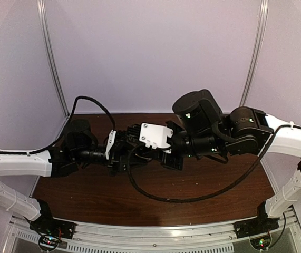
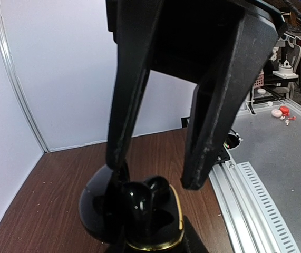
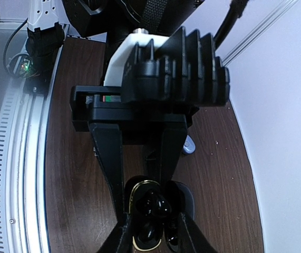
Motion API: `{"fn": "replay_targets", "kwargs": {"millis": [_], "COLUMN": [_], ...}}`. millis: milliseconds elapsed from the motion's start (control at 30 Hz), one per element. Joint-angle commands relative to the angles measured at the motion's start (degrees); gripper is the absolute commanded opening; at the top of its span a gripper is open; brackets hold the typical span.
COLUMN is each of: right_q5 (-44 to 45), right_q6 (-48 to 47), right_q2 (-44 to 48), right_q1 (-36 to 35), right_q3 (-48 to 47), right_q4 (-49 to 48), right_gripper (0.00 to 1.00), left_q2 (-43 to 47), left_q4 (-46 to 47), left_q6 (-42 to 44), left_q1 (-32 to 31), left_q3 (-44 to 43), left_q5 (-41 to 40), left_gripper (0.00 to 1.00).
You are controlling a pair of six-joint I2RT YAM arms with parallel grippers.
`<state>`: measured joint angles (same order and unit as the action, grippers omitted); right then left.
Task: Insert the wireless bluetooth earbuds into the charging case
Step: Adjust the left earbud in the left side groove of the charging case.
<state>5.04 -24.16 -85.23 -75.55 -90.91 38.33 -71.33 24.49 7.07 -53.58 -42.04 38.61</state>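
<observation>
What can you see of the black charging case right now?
The charging case is small, rounded, glossy black plastic by its look, with a gold rim around the open base. Its domed lid is swung open to one side. Two shiny black earbuds sit in it, standing above the rim. The left hand is shut on it over the brown table; the right hand stands open right at it. Whether it rests on the table I cannot tell.

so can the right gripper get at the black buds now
Probably yes: the right gripper hangs open right over the black earbuds, which sit uncovered in the open case; the left gripper holds only its sides.
</observation>
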Motion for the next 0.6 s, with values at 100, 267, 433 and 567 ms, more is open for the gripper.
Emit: {"fn": "replay_targets", "kwargs": {"millis": [100,267,433,567], "right_q5": [2.11,3.86,5.98,7.82], "right_q6": [-0.69,-1.43,-2.03,-2.06], "right_q2": [-1.05,-1.51,-2.03,-1.98], "right_q1": [-0.64,-1.37,-2.83,-2.85], "right_q3": [0.33,1.16,2.07,2.5], "right_q4": [-0.81,-0.04,0.18,-0.26], "right_gripper": [0.29,0.26,0.23,0.23], "left_q2": [-0.24,0.35,0.67,0.46], "left_q4": [1.22,1.43,2.32,1.56], "left_q6": [1.43,1.49,0.69,1.45], "left_q1": [-0.64,-0.73,-0.64,-0.66], "left_q3": [-2.34,-1.8,-1.29,-1.61], "left_q5": [0.94,0.98,0.49,0.77], "left_gripper": [0.0,0.0,0.0,0.0]}}
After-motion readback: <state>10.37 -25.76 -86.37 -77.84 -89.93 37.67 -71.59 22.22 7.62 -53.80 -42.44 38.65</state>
